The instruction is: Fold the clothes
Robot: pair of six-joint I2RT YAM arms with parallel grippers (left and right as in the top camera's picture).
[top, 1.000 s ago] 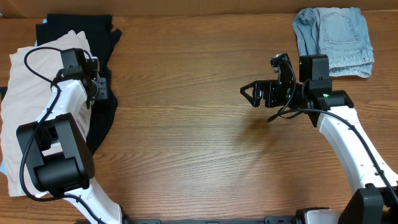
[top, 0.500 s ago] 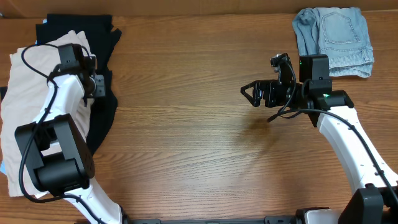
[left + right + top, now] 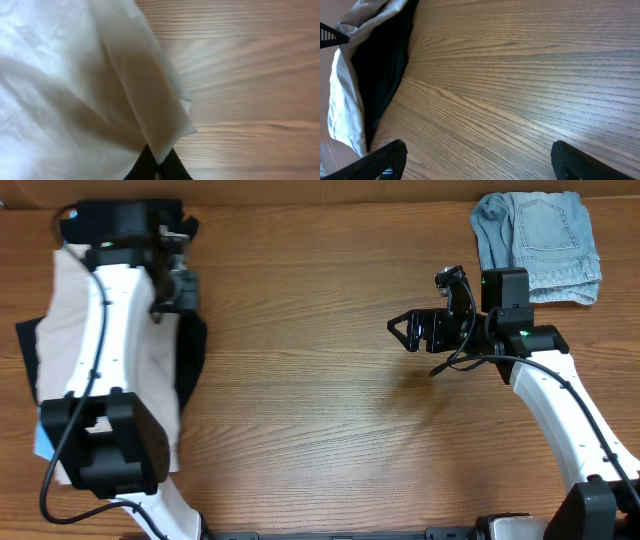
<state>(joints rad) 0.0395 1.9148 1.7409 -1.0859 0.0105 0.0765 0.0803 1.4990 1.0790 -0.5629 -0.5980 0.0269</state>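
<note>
My left gripper point(image 3: 178, 290) is at the far left of the table, shut on an edge of the pale beige shorts point(image 3: 70, 350). In the left wrist view the beige cloth point(image 3: 75, 85) hangs from the pinched black fingertips point(image 3: 145, 167) above bare wood. A black garment point(image 3: 192, 355) lies under and beside the beige one. Faded blue denim shorts point(image 3: 540, 242) lie folded at the far right corner. My right gripper point(image 3: 405, 332) hovers open over the table's middle right, its fingers point(image 3: 385, 157) wide apart with nothing between them. Its camera sees the beige cloth point(image 3: 342, 105) and the black garment point(image 3: 385, 60) at the left.
A small light blue item point(image 3: 44, 442) peeks out from under the beige cloth near the left edge. Bare wooden tabletop point(image 3: 320, 410) runs between the two arms. The left arm point(image 3: 105, 330) lies across the pile.
My left gripper closed on the beige shorts and swung up and to the right, dragging and lifting the cloth with it. The right arm stayed put.
</note>
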